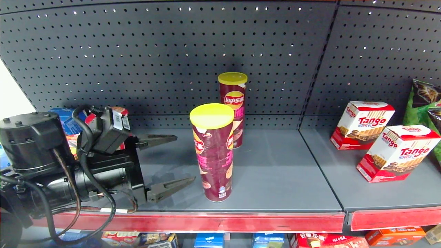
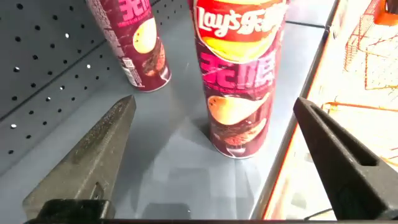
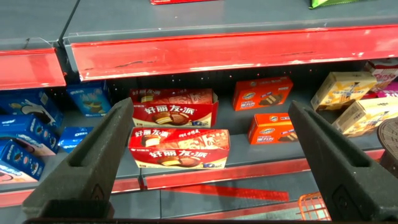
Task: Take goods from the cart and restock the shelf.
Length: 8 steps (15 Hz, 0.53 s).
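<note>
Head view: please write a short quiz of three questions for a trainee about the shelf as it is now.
1. True or false: the left gripper is open and holds nothing.
2. How many chip cans stand upright on the shelf? A) one B) two C) four
3. Fill in: the two wafer boxes sit on the robot's ____ side of the cans.
Key: 1 true; 2 B; 3 right.
</note>
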Tool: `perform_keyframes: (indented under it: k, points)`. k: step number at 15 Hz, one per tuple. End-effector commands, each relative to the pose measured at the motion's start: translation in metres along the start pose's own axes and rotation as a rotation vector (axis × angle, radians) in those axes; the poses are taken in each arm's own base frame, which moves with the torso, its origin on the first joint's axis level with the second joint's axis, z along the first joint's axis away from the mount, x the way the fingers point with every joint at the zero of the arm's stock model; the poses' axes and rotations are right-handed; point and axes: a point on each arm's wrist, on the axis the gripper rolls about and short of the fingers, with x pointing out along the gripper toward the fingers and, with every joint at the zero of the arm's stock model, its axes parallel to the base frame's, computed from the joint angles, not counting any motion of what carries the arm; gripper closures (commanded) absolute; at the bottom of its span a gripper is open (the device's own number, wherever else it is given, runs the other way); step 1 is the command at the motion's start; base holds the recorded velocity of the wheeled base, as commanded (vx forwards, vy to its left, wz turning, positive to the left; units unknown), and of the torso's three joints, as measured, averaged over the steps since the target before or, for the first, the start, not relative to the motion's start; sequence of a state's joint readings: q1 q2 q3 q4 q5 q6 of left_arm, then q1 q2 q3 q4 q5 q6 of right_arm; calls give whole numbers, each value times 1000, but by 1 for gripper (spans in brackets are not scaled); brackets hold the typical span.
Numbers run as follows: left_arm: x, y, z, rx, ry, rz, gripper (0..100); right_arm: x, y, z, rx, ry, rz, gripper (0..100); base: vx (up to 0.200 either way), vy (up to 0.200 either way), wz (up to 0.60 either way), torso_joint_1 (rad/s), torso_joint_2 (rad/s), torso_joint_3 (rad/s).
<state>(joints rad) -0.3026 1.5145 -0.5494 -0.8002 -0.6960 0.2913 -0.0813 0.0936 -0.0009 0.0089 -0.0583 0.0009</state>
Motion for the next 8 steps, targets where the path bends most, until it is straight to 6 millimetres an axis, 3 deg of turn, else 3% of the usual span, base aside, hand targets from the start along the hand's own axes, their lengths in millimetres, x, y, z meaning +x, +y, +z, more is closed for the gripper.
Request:
perform_keyframes:
  k: [1, 8]
  points:
    - [0, -1, 0, 0, -1, -6, 0, 0, 0, 0, 1, 1, 0, 0, 0, 0, 0, 0, 0, 0]
    - [16, 7, -10, -42, 38, -42, 0, 0, 0, 0, 1, 1, 0, 0, 0, 0, 0, 0, 0, 0]
